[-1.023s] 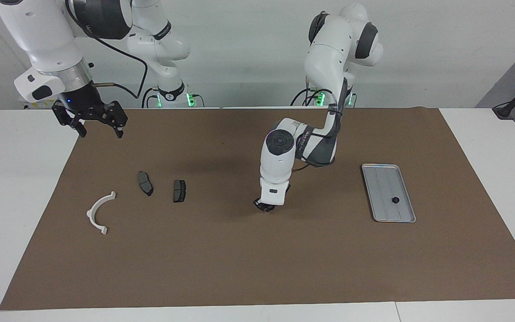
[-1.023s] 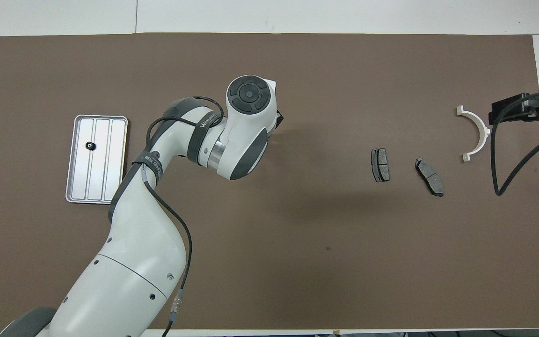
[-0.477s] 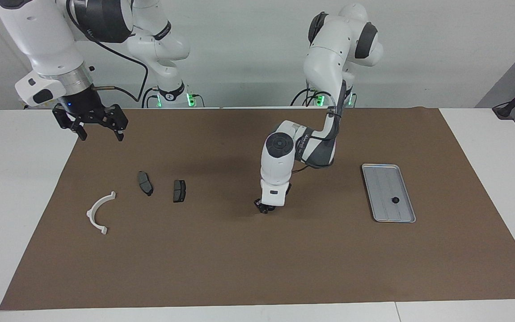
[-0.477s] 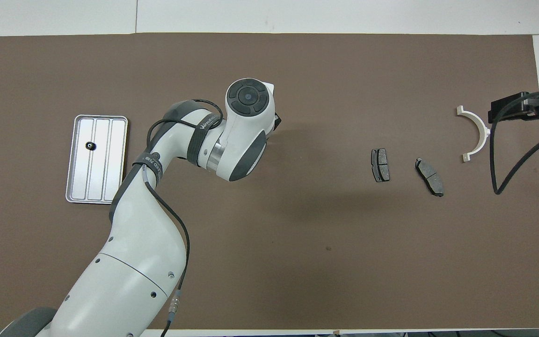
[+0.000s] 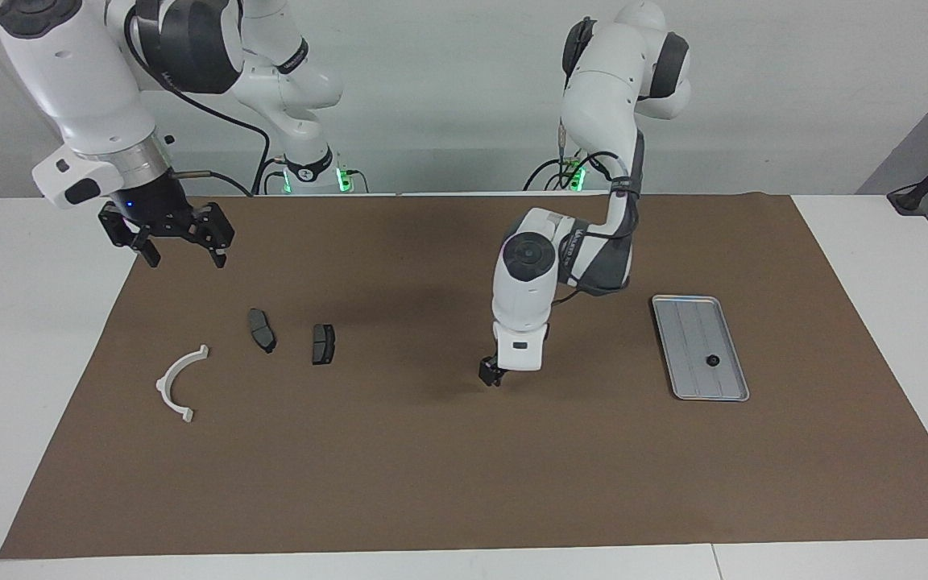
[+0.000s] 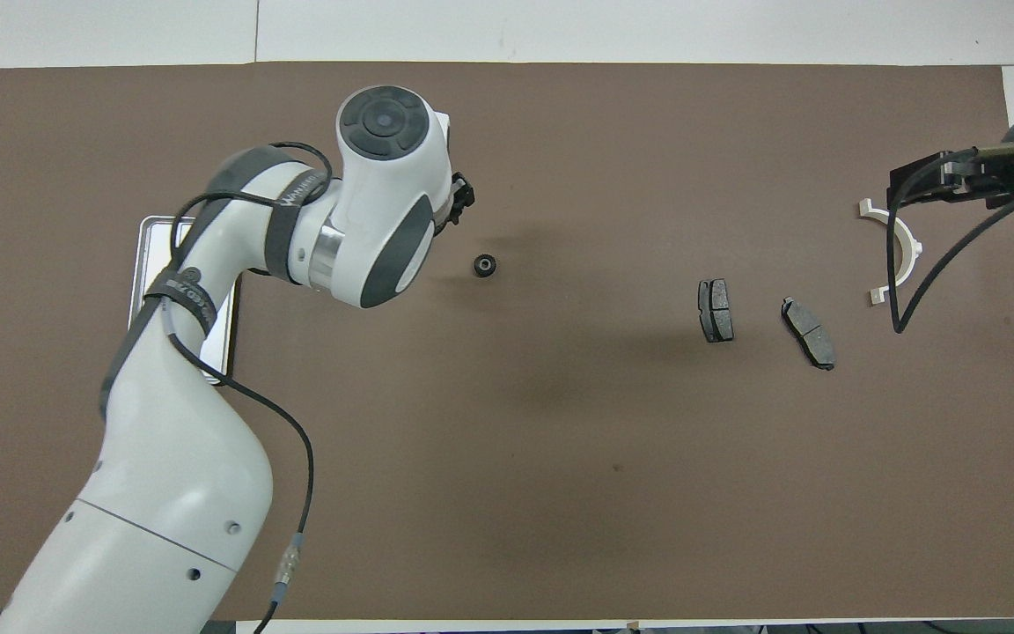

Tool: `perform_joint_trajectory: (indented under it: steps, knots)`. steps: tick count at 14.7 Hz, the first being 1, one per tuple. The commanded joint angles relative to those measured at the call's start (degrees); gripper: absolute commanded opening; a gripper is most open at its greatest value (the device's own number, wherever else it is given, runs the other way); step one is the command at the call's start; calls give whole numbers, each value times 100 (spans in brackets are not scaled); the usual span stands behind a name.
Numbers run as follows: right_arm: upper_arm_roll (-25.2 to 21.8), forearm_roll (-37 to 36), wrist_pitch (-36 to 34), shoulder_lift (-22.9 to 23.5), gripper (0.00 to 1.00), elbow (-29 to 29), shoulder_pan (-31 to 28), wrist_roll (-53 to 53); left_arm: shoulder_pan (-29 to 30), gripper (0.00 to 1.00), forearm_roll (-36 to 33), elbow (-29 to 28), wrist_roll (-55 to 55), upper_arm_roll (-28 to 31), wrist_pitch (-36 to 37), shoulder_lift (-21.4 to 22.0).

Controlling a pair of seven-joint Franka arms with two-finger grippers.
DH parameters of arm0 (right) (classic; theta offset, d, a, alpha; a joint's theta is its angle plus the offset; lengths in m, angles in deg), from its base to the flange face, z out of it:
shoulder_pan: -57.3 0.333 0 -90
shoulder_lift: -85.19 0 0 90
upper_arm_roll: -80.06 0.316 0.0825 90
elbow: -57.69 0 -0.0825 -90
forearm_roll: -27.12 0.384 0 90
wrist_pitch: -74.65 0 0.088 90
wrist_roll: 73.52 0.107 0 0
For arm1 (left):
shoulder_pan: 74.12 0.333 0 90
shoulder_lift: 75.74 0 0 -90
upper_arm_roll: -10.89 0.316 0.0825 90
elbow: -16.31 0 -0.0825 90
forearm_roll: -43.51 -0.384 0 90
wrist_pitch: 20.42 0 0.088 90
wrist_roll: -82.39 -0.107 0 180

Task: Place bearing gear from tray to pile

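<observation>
**A:** What is changing here?

**B:** The bearing gear (image 6: 484, 265) is now lying free on the brown mat (image 5: 464, 483), where a second ago the arm was covering that spot. The left tool (image 5: 491, 375) is lifting off it and drawing back toward the tray (image 5: 685, 310).

**A:** Is that tool gaping or closed?

**B:** It is carrying nothing, but I cannot tell more than that. In the facing view the gear is probably hiding under the tool's tip.

**A:** And the right tool (image 5: 178, 242)?

**B:** It is starting to move in with its fingers apart, hanging over the mat's edge at the right arm's end.

**A:** So is the gear reaching the pile?

**B:** Not yet, I think. It is sitting between the tray and the brake pads (image 5: 323, 344), well apart from them and the white bracket (image 5: 178, 383). Someone is going to have to pick it up again. Another gear (image 5: 711, 360) is waiting in the tray.
</observation>
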Motion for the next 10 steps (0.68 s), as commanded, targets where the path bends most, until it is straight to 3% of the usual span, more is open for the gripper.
perform_joint_trajectory:
  steps: [1, 4, 7, 10]
  knots:
    - [159, 54, 232, 636, 100, 544, 176, 201, 368, 93, 55, -372, -488, -14, 285, 512]
    - [169, -51, 198, 1339, 100, 1351, 755, 650, 869, 93, 55, -1047, -1601, -14, 258, 1091]
    - [134, -191, 233, 1805, 100, 1791, 1432, 1036, 1414, 92, 55, -1594, -2832, -14, 179, 1426]
    - [186, -183, -302, 2779, 100, 3205, 1942, 1300, 1836, 91, 55, -1638, -3860, -14, 153, 1436]
